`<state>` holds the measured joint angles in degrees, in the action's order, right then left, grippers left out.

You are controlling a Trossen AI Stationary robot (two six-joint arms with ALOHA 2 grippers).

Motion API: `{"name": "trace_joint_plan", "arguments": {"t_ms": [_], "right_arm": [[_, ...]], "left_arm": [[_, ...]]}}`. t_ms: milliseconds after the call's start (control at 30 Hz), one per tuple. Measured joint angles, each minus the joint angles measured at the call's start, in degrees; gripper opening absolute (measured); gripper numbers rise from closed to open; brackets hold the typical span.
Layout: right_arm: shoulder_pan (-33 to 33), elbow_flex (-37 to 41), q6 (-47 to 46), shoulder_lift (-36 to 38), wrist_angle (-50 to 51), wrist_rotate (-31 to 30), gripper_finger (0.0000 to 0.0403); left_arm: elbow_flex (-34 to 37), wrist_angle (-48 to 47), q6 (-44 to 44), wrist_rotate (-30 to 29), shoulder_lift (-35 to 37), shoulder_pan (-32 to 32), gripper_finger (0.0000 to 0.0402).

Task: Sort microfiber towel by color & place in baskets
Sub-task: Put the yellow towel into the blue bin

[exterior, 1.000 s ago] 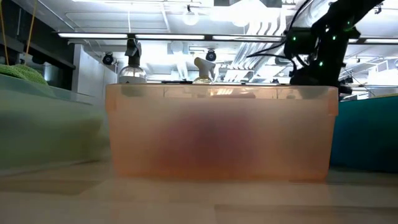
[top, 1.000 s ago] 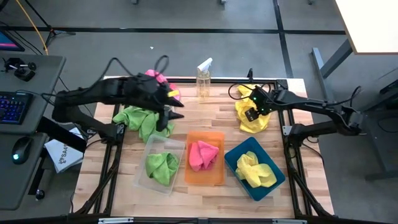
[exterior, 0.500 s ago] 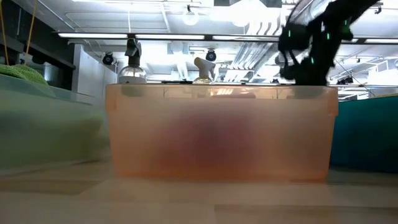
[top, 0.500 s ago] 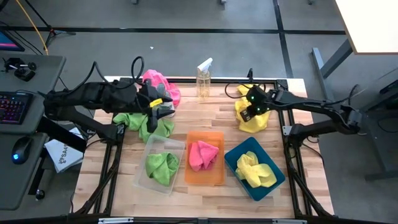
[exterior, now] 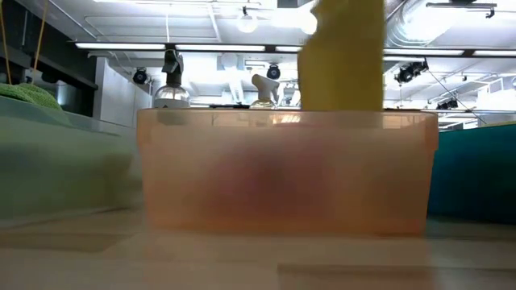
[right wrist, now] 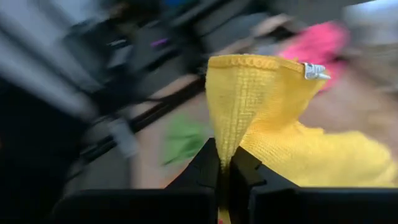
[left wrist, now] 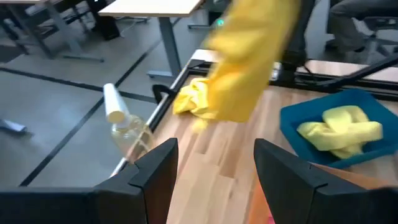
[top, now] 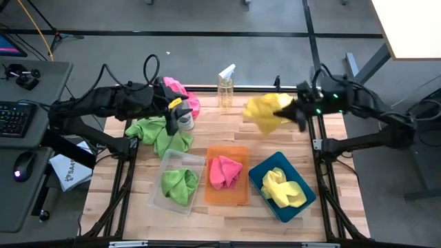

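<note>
Three baskets sit in a row at the table's front: the clear basket point(top: 160, 180) with a green towel point(top: 178, 183), the orange basket point(top: 236, 153) with a pink towel point(top: 224, 170), the teal basket point(top: 260, 173) with a yellow one point(top: 282, 187). Up in the air, the right gripper point(top: 295, 110) pinches a yellow towel point(top: 265, 113) above the table's far side. The left gripper point(top: 180, 117) hangs with fingers spread beside a green pile point(top: 157, 132) and a pink pile point(top: 180, 95). A spray bottle point(top: 225, 87) stands at the far edge.
</note>
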<state>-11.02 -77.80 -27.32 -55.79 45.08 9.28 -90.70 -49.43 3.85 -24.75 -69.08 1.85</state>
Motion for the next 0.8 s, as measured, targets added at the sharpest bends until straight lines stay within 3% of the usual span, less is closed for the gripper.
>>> {"name": "trace_joint_plan", "arguments": {"t_ms": [200, 467, 633, 800], "right_arm": [[18.1, -1.0, -11.9, 1.6, 1.3, -0.8, 0.0001], [39.7, -0.1, -34.6, 1.8, 12.1, -15.1, 0.0001], [48.9, 4.3, -45.0, 1.8, 13.2, -20.3, 0.0000], [51.2, 11.8, -51.3, 1.7, 12.4, -22.7, 0.0000]], "left_arm": [[0.0, 0.0, -1.8, 0.1, 0.0, -2.4, 0.0197], [0.0, 0.0, -3.7, 0.3, 0.0, -4.7, 0.0197], [0.0, 0.0, -4.5, 0.4, 0.0, -6.1, 0.0197], [0.0, 0.0, -4.6, 0.8, 0.0, -7.3, 0.0197]]}}
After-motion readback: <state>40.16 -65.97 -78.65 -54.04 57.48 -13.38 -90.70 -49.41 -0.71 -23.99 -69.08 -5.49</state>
